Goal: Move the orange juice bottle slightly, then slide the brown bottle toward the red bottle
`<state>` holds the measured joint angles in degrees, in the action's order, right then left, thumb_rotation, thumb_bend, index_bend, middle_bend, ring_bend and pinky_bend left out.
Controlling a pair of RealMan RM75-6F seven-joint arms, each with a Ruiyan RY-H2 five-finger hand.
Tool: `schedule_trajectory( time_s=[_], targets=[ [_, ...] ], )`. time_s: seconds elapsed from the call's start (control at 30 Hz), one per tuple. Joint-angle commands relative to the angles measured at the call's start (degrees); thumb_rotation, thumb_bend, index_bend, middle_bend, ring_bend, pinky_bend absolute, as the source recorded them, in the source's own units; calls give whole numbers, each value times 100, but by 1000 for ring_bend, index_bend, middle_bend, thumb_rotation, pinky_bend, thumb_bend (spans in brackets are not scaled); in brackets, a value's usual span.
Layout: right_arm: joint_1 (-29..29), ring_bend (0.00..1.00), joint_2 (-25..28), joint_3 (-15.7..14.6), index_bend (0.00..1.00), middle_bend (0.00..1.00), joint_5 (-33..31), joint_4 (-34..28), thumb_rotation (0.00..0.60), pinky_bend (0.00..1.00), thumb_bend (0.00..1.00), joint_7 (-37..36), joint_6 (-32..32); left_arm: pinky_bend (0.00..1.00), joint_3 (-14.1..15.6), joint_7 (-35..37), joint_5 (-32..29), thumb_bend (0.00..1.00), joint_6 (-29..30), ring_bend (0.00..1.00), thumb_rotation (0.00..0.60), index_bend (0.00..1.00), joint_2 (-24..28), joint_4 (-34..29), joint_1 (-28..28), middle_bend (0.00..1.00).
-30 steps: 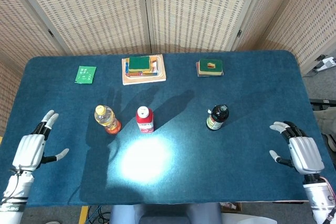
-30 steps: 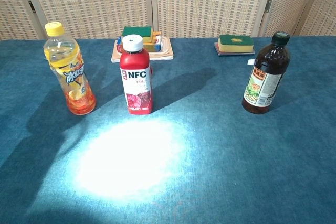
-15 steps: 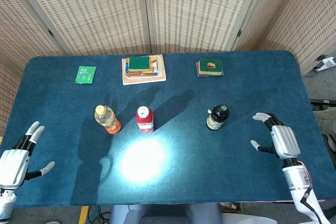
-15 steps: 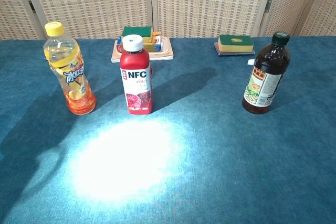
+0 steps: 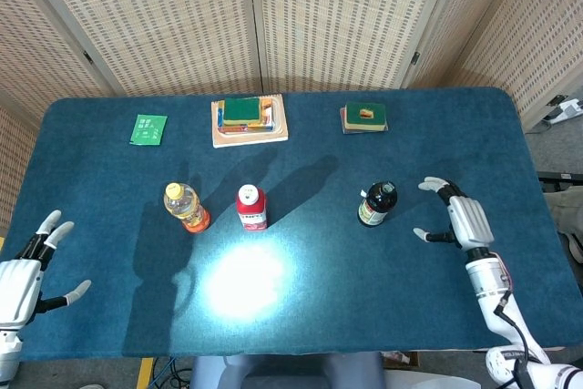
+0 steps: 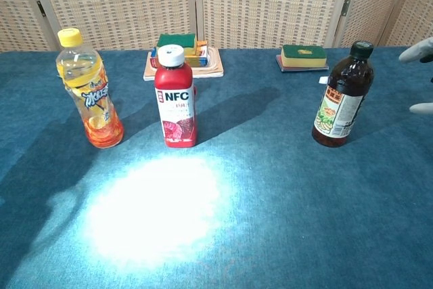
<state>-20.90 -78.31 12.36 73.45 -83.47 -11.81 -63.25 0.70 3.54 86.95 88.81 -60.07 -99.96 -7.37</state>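
Orange juice bottle (image 5: 186,208), clear plastic with a yellow cap and a waisted body, stands upright on the blue felt-like desk (image 5: 301,316), left of centre. Its lower part holds orange liquid and the upper part looks pale yellow; a printed label wraps the middle. Just beside it to the right stands the red bottle (image 5: 251,207), a squarish plastic one with a white cap and a white label reading NFC; the two are near each other but not touching. Well apart from them, further right, the brown bottle (image 5: 375,204) stands upright too, dark glossy glass or plastic with a dark green cap, rounded shoulders and a paper label in green and orange.

Near the brown bottle's right side hovers the right hand (image 5: 457,221), pale grey with dark joints, its fingers spread apart and holding nothing; it does not touch the bottle. In the chest view only its fingertips (image 6: 417,52) show at the right edge. The left hand (image 5: 25,272) sits at the desk's near left corner, fingers also spread and empty, well apart from all three bottles.

At the far side lie a flat green card (image 5: 148,128), a sponge on a colourful box on a pale board (image 5: 249,117), and a green sponge on a small dark pad (image 5: 364,117). A bright round patch of light falls on the cloth in front of the red bottle.
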Motion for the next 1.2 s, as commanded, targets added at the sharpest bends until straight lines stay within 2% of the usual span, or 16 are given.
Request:
schedule_trajectory(
  time_s=[0.03, 0.63, 1.2],
  targets=[
    [-127, 139, -197, 39, 275, 179, 2, 222, 600, 292, 105, -131, 96, 373, -20, 53, 30, 144, -6, 131, 600, 142, 12, 27, 24, 23],
    [-654, 139, -1131, 41, 275, 179, 208, 1373, 600, 292, 104, -976, 429, 373, -81, 119, 179, 143, -25, 131, 600, 157, 52, -24, 123, 23],
    [-889, 139, -1733, 9, 275, 233, 473, 2173, 600, 292, 108, -1446, 222, 373, -73, 167, 307, 143, -101, 131, 600, 163, 85, -81, 163, 23]
  ],
)
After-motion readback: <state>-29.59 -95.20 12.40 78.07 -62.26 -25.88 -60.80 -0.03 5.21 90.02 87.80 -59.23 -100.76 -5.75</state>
